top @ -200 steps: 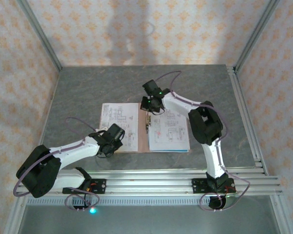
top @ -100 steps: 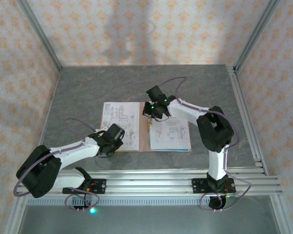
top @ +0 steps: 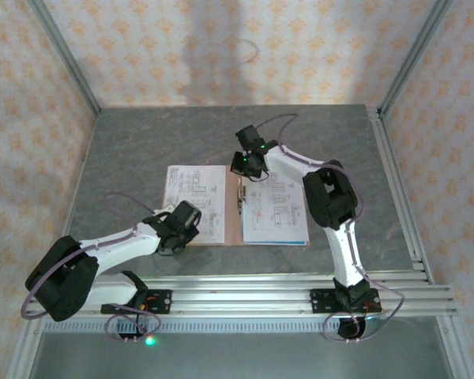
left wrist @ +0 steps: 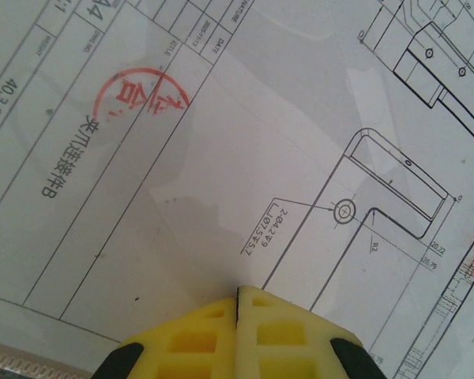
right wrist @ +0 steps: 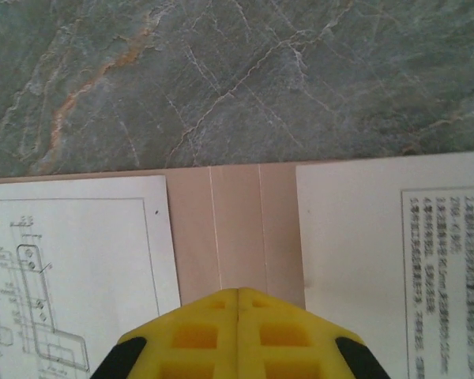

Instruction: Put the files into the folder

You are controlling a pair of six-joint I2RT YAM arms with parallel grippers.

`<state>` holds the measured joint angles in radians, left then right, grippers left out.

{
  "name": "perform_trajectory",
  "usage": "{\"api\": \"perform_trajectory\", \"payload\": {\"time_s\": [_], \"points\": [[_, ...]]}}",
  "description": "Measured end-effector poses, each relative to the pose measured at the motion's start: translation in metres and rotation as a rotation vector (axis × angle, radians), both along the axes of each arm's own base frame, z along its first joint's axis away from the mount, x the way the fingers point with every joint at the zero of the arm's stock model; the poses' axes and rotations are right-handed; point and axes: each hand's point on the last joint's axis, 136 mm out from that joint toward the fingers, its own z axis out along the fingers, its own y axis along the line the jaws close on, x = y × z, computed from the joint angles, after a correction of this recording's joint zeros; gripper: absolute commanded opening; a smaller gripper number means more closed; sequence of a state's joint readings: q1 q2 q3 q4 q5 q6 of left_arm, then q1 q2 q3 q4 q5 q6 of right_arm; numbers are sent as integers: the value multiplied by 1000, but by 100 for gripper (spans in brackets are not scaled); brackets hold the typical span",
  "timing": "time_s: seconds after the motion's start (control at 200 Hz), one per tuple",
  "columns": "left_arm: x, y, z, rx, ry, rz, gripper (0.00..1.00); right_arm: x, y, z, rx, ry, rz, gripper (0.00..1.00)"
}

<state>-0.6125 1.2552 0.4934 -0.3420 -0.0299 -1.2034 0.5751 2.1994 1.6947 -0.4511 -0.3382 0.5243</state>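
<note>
The folder (top: 235, 230) lies open on the counter (top: 142, 150), with the files (top: 193, 189) spread across both halves. The left claw (left wrist: 238, 290) is clenched empty over the left sheet, and the right claw (right wrist: 237, 292) is clenched empty above the spine. I'd say only clipping and closing remain.

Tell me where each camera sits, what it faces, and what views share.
Top external: above and behind the robot, looking down on the table, left arm, right arm and open folder.
Left wrist: on the left arm, looking past the shut left end effector at the left sheet.
Right wrist: looking past the shut right end effector at the folder spine, table beyond.
Shared: the folder, top and right wrist; the left sheet, top and left wrist.
</note>
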Motion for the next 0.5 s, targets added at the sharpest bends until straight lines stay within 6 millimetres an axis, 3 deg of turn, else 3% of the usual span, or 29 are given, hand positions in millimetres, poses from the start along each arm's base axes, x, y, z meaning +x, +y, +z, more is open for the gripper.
{"api": "perform_trajectory", "payload": {"time_s": [0.5], "points": [[0, 0, 0, -1, -1, 0, 0, -16, 0, -12, 10, 51, 47, 0]]}}
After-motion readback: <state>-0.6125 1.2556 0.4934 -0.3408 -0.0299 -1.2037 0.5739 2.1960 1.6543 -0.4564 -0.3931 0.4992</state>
